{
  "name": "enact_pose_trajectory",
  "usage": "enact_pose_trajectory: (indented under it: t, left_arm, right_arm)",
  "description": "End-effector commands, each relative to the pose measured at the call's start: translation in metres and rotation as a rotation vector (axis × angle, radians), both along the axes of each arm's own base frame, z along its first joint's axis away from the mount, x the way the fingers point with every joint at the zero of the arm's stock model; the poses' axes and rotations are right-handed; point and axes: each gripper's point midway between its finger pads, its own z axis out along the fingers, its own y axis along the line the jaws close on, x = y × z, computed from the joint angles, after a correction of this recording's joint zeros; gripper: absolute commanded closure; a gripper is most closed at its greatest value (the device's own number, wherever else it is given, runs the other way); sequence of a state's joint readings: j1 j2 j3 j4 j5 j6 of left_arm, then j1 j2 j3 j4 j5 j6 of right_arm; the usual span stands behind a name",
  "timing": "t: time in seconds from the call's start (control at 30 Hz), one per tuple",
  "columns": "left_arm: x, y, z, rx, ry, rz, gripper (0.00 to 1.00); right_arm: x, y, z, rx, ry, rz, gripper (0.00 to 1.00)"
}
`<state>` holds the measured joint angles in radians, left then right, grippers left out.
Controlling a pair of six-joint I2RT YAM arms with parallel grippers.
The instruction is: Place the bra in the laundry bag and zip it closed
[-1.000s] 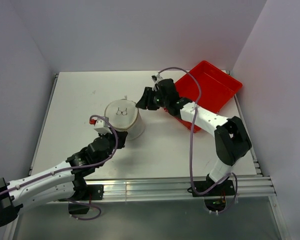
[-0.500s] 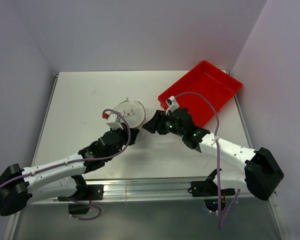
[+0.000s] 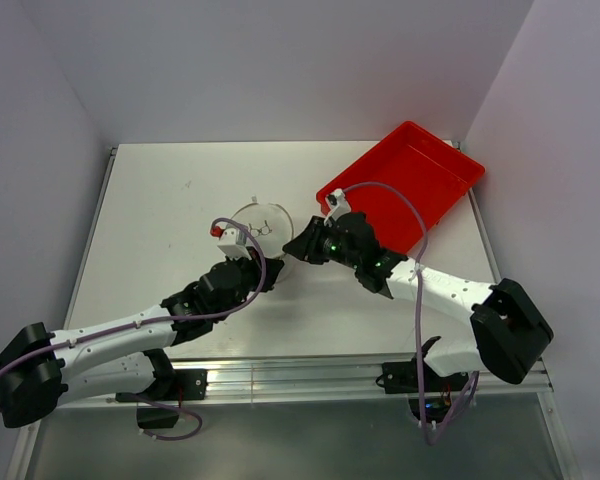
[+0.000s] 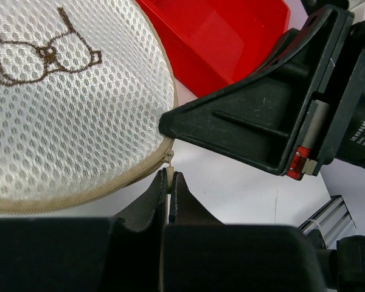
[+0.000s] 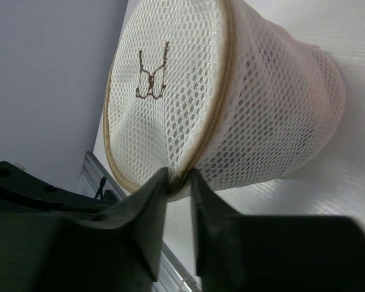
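The laundry bag [image 3: 260,222], white mesh with a tan zip round its lid [image 5: 164,91], lies tilted at mid-table with its squiggle mark facing up. My left gripper [image 3: 270,272] comes from the near left and is shut on the small zip pull [image 4: 168,173] at the lid's edge [image 4: 168,175]. From the right, my right gripper [image 3: 292,250] pinches the bag's rim [image 5: 179,176] right beside that pull. One of its fingers [image 4: 243,121] shows black in the left wrist view. The bra is hidden.
A red plastic tray [image 3: 410,180] lies at the back right, just behind the right arm, and shows in the left wrist view as the red tray [image 4: 219,36]. Grey walls close in both sides. A metal rail [image 3: 310,370] runs along the near edge.
My right arm moved slightly nearer at the bag's right side, closing on the rim. The left gripper moved right with the bag, which now lies tilted.
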<state>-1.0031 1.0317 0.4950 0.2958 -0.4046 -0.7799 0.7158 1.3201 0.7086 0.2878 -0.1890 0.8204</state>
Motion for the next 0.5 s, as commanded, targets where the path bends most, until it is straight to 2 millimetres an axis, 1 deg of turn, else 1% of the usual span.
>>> enact_pose_trajectory:
  t: [0.0,0.03,0.13,0.27,0.3,0.33,0.37,0.4,0.43,0.47]
  left_arm:
    - [0.000,-0.009,0.030,-0.082,-0.049,-0.018,1.00]
    - [0.000,-0.008,0.030,-0.078,-0.050,-0.015,1.00]
    - [0.000,-0.002,0.026,-0.060,-0.047,-0.001,1.00]
    - [-0.002,0.015,0.020,-0.022,-0.049,0.035,1.00]
    - [-0.002,0.023,0.013,0.010,-0.038,0.059,1.00]
    - [-0.003,0.028,0.011,0.021,-0.035,0.070,1.00]
    - [-0.005,0.035,0.012,0.018,-0.038,0.082,1.00]
    - [-0.006,0.042,0.005,0.044,-0.027,0.101,1.00]
    - [-0.007,0.048,0.010,0.033,-0.035,0.114,1.00]
    - [-0.009,0.054,0.006,0.043,-0.031,0.124,1.00]
  right_arm:
    - [0.013,0.006,0.030,0.048,-0.070,-0.032,0.78]
    - [0.014,0.005,0.030,0.038,-0.069,-0.038,0.87]
    - [0.020,0.000,0.033,0.011,-0.082,-0.059,1.00]
    - [0.036,-0.013,0.035,-0.024,-0.106,-0.088,1.00]
    - [0.041,-0.016,0.032,-0.038,-0.098,-0.092,1.00]
    - [0.050,-0.021,0.036,-0.045,-0.113,-0.108,1.00]
    - [0.056,-0.023,0.030,-0.063,-0.106,-0.110,1.00]
    - [0.060,-0.024,0.030,-0.074,-0.102,-0.110,1.00]
    - [0.071,-0.028,0.036,-0.079,-0.121,-0.120,1.00]
    - [0.076,-0.027,0.027,-0.095,-0.105,-0.111,1.00]
